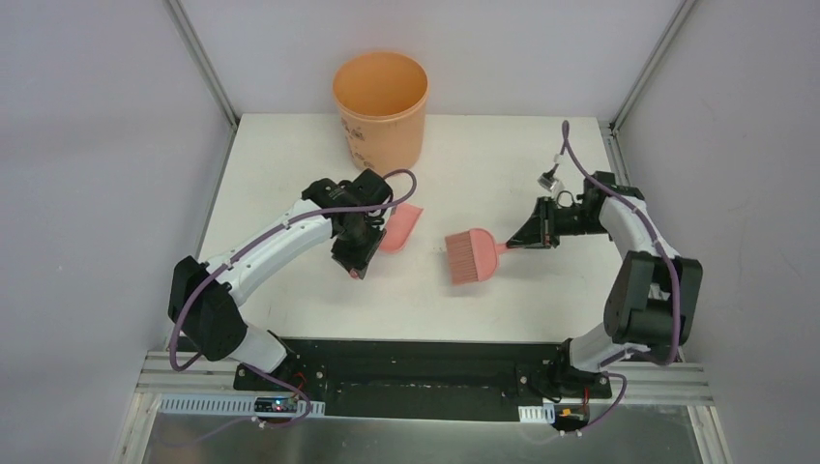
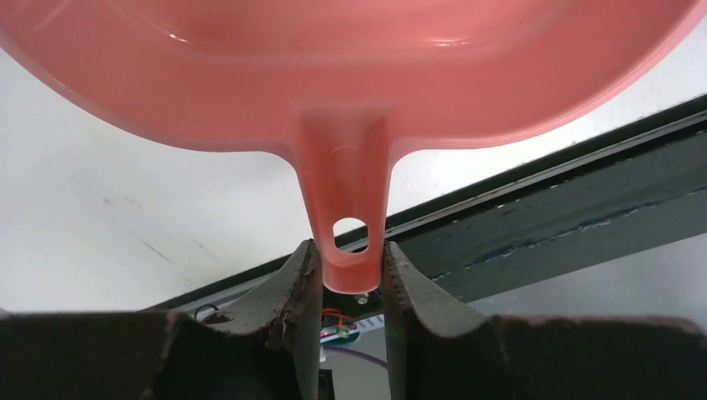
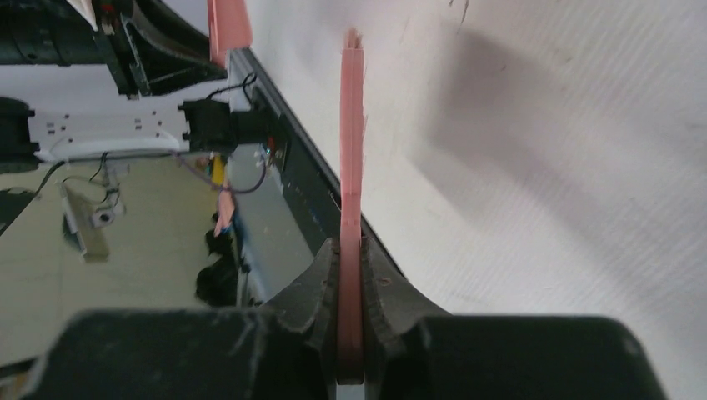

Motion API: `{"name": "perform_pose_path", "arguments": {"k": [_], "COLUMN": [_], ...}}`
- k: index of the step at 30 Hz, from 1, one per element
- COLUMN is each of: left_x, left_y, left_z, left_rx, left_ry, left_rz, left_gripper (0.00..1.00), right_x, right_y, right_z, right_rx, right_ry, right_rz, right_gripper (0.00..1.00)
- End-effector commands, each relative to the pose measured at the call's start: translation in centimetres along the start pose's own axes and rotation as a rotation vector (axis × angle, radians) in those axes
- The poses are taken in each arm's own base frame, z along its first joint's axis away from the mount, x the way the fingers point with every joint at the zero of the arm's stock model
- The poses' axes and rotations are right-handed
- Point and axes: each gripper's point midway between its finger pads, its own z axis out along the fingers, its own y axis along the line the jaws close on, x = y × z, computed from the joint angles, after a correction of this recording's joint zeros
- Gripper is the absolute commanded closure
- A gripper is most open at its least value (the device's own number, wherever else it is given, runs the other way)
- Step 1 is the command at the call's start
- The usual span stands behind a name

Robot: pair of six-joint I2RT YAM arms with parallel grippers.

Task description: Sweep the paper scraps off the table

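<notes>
Our left claw (image 2: 350, 260) pinches the handle of the pink plastic dustpan (image 1: 401, 230) in front of the round orange bucket (image 1: 380, 106) on the white matte worktop (image 1: 483, 164). Front-right of the bucket, our right claw (image 3: 350, 250) pinches the pink bristle brush (image 1: 471, 256).

Far edge, left of centre: bucket (image 1: 380, 106) is standing on table (image 1: 503, 300). In front of it, mid-table, dustpan (image 1: 399, 229) is showing; brush (image 1: 471, 256) is showing just right of dustpan, apart.
</notes>
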Motion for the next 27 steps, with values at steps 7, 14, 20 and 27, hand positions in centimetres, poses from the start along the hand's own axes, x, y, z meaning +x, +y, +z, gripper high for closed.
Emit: {"name": "perform_pose_path", "arguments": {"k": [7,14,20,27], "left_x": [1.4,1.8,1.9,2.5], "left_y": [0.5,-0.1,-0.6,-1.3], "left_z": [3.4,6.8,8.2,8.7], "left_rx": [-0.066,-0.038,-0.022,0.014], "left_ry": [0.1,0.167,0.198,0.218], "left_rz": [0.031,0.022,0.029,0.032], "left_gripper": [1.0,0.94,0.92,0.88], "right_x": [3.1,3.6,4.2,4.6], "right_y": [0.5,-2.1,-4.4,-5.5], "right_z": [3.4,4.5,5.1,5.5], "right_rx": [-0.144,-0.067,0.016,0.027], "right_ry": [0.229,0.274,0.334,0.367], "right_rz": [0.133,0.213,0.31,0.363], "right_gripper": [1.0,0.94,0.91,0.85]}}
